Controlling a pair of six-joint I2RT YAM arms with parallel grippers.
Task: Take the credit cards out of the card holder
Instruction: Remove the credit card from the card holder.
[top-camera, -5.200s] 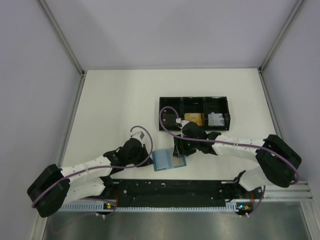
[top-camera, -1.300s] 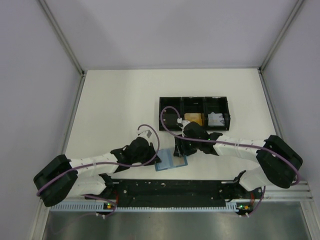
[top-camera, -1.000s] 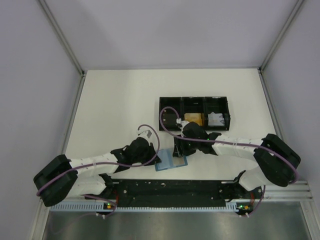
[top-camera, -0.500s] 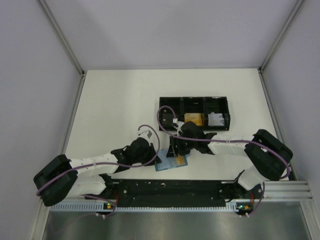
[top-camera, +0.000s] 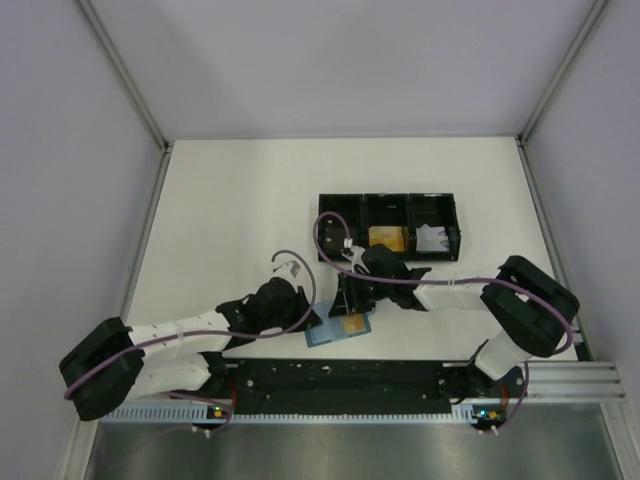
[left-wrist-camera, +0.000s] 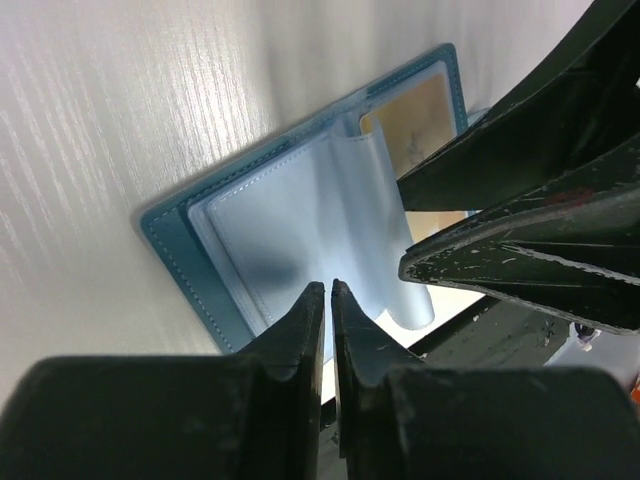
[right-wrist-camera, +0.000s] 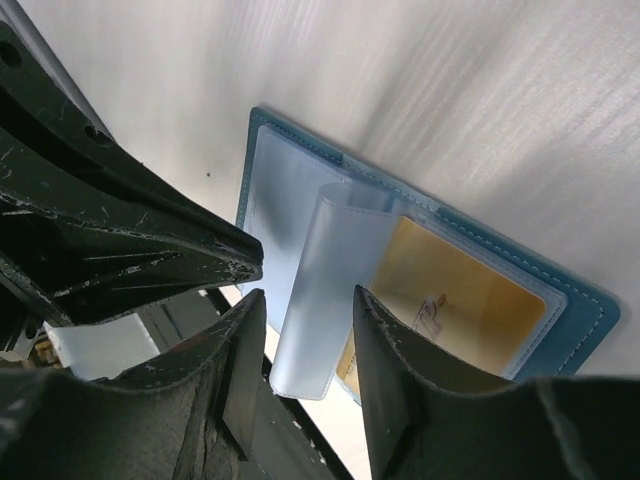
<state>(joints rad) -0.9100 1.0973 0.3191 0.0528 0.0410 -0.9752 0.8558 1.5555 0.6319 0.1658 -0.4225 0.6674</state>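
My left gripper (left-wrist-camera: 328, 290) is clenched, its jaws almost meeting with nothing visible between them, and its tips are over the left leaf of the card holder (left-wrist-camera: 262, 225). The holder lies open and flat at the middle of the worktop's (top-camera: 230, 200) near edge. My right gripper (right-wrist-camera: 306, 296) is released, jaws apart astride a raised clear sleeve (right-wrist-camera: 325, 262). An orange-gold credit card (right-wrist-camera: 455, 300) sits in the right leaf.
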